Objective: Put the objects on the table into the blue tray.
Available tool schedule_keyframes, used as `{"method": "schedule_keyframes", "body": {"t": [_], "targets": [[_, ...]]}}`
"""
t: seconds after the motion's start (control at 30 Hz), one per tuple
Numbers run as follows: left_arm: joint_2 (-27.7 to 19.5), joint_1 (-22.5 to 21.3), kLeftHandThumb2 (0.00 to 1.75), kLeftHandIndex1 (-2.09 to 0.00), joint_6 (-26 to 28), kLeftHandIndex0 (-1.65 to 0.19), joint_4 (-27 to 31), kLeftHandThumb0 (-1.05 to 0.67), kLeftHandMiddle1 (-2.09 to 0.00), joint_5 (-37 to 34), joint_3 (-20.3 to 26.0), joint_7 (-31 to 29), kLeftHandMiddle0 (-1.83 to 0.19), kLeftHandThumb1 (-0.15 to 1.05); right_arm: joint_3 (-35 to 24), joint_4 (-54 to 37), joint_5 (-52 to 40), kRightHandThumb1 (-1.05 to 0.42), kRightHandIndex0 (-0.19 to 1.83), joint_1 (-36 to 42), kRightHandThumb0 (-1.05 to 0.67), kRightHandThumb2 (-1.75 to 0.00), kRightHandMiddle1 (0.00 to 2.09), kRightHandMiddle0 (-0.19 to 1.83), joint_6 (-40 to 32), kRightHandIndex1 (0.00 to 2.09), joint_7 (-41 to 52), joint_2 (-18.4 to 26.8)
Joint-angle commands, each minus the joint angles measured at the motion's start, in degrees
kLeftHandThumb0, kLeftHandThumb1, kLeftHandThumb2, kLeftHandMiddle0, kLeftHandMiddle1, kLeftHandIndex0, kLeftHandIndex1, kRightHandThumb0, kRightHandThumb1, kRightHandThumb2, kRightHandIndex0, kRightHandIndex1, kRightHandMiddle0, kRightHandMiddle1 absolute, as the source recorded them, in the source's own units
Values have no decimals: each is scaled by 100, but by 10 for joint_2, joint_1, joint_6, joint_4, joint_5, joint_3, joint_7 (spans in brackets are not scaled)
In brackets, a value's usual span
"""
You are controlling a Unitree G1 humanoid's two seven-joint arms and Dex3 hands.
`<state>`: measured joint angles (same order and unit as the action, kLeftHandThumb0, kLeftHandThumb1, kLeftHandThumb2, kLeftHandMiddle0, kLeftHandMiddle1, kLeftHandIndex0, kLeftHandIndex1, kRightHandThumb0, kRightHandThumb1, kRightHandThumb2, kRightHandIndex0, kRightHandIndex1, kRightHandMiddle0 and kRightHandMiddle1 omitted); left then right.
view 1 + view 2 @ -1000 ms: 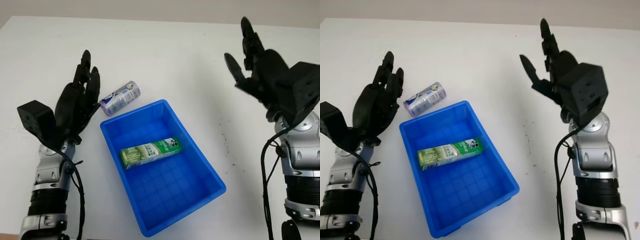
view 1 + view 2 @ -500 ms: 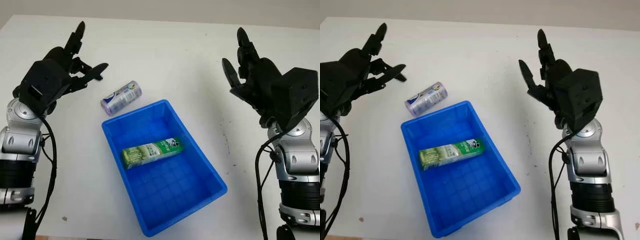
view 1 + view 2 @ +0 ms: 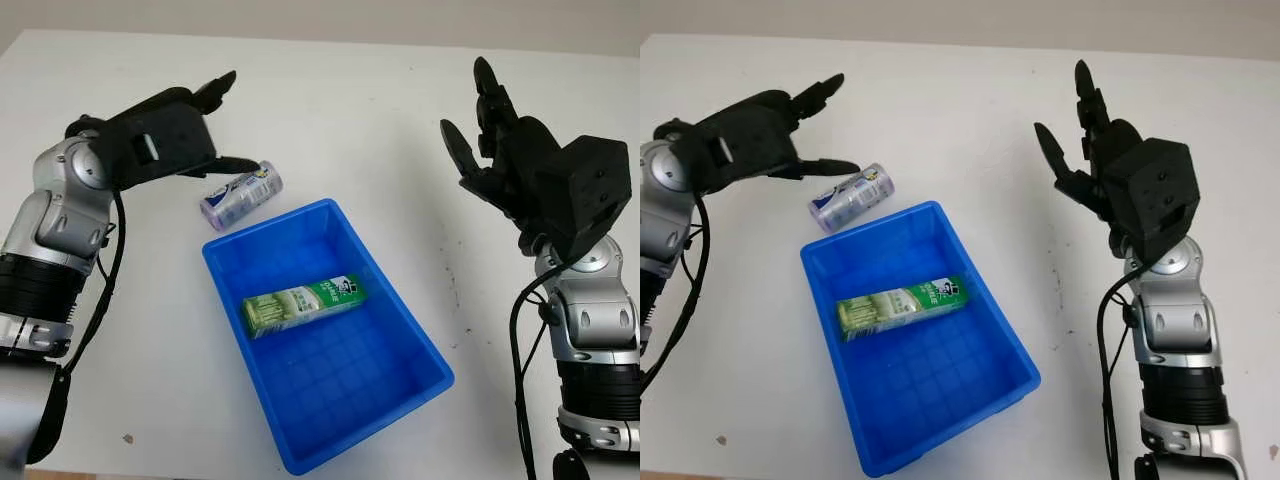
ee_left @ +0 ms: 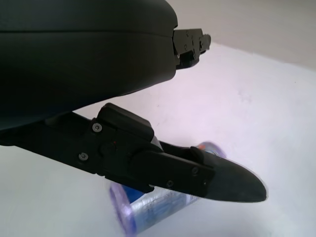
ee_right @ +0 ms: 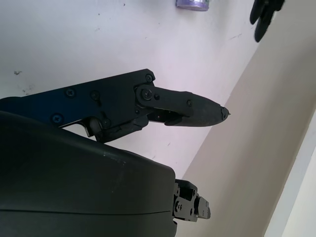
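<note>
Purple can lying on the table just off the blue tray's far-left corner; green carton inside. Left hand open, poised above can; right hand open, raised near right edge. Risk: round can rolling from a glancing contact.

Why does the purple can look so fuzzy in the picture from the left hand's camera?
In the left wrist view the small purple and white drink can looks soft because the camera is moving with the black left hand. In the left eye view the same can lies sharp on the white table, beside the blue plastic tray.
</note>
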<state>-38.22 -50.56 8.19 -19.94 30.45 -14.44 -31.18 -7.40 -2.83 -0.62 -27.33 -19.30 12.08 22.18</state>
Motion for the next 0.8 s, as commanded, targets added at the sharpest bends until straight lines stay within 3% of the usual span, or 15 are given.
{"method": "schedule_keyframes", "body": {"t": [0.0,0.5,0.6,0.67,0.7,0.73,0.77], "targets": [[-13,-11,30,0,-13,19,3,-102,0,11,-6,3,19,105,-4,-10,-6,-105,-19,-6,-56,-53,0,-19,-3,0,-1,-4],[-41,-6,39,0,-30,19,22,-103,0,141,-60,-21,19,105,-11,-17,-28,-105,-19,-11,-58,-52,0,-19,-20,0,-1,1],[-44,-6,37,-1,-34,18,25,-103,-7,179,-75,-18,6,105,-13,-16,-35,-105,-19,-11,-57,-54,0,-19,-13,0,5,3],[-45,-8,40,-4,-42,15,24,-104,-119,198,-82,-20,13,105,-11,-17,-33,-105,-19,-10,-57,-54,0,-19,-9,0,10,8],[-46,-10,39,-5,-55,14,18,-103,-158,200,-84,-19,15,105,-11,-18,-31,-105,-19,-9,-57,-54,0,-19,-8,0,12,10],[-46,-12,39,-31,-67,-4,12,-103,-183,201,-84,-17,-3,105,-10,-20,-29,-105,-19,-8,-58,-54,0,-19,-6,0,14,13],[-44,-13,39,-82,-73,9,8,-103,-199,202,-84,-16,-7,105,-11,-20,-31,-105,-19,-8,-57,-54,0,-19,-4,0,16,13]]}}
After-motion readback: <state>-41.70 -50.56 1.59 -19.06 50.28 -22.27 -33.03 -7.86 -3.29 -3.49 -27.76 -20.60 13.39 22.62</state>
